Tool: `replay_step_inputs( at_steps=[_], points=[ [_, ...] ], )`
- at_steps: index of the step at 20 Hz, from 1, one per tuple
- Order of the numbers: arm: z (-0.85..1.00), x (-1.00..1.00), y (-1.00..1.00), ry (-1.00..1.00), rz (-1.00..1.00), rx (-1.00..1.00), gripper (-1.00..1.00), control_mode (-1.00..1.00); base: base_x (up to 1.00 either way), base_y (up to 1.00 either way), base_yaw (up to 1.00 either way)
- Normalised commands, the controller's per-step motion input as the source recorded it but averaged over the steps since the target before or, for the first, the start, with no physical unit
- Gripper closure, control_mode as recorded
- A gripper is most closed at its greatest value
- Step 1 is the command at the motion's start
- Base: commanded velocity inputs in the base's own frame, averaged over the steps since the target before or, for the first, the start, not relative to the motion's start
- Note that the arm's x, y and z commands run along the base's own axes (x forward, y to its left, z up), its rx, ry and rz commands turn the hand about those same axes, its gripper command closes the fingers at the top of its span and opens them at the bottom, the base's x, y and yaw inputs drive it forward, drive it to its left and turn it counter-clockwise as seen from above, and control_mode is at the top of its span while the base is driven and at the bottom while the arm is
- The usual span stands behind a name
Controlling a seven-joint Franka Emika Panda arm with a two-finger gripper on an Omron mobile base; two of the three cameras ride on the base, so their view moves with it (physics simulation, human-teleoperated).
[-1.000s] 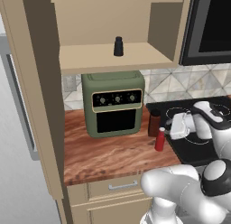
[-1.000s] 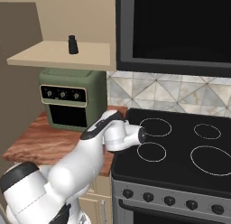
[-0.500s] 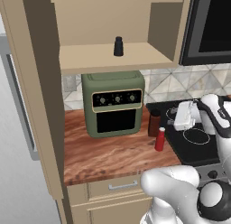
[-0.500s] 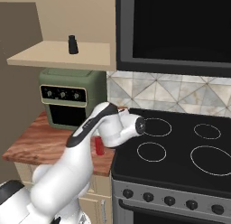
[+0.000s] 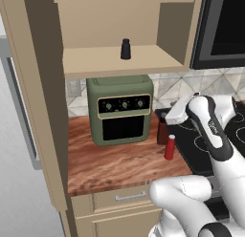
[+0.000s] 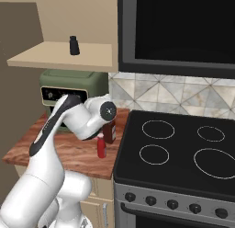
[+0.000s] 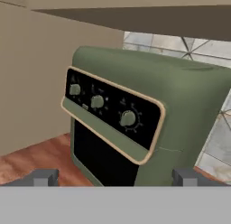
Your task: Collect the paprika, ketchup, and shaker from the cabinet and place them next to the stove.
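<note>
The small black shaker [image 5: 125,48] [image 6: 73,45] stands alone on the shelf of the tan cabinet [image 5: 143,59] [image 6: 50,57]. On the wooden counter, the red ketchup [image 5: 169,147] [image 6: 101,145] stands by the left edge of the black stove [image 5: 194,145] [image 6: 183,149]. The dark paprika [image 5: 162,132] [image 6: 109,132] stands just behind the ketchup, partly hidden by my arm. My gripper [image 5: 170,115] [image 7: 115,179] hangs above both bottles, facing the toaster oven. It is open, its fingertips [image 7: 43,177] wide apart with nothing between them.
An olive-green toaster oven [image 5: 122,109] [image 6: 57,87] [image 7: 135,114] sits on the counter under the cabinet shelf. A dark microwave [image 6: 179,29] hangs over the stove. A drawer front with a metal handle [image 5: 125,197] lies below the counter edge. A tall tan panel [image 5: 40,102] closes the left side.
My arm has swung left from over the stove and risen, so the hand now faces the toaster oven. The ketchup, paprika and shaker have not moved. The jaws stay open.
</note>
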Motion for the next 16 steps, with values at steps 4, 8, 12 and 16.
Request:
replay_step_inputs(
  at_steps=[4,8,12,16],
  points=[
    [0.59,0.0,0.73,0.0,-0.25,0.0,-1.0,-1.0,0.0,0.0,0.0],
    [0.6,0.0,0.71,0.0,-0.27,0.0,-1.0,-1.0,0.0,0.0,0.0],
    [0.68,0.0,0.59,0.0,-0.25,-0.02,-1.0,-1.0,0.0,0.0,0.0],
    [0.75,0.12,0.4,0.0,-0.23,-0.03,-1.0,-1.0,0.0,0.0,0.0]
  ],
)
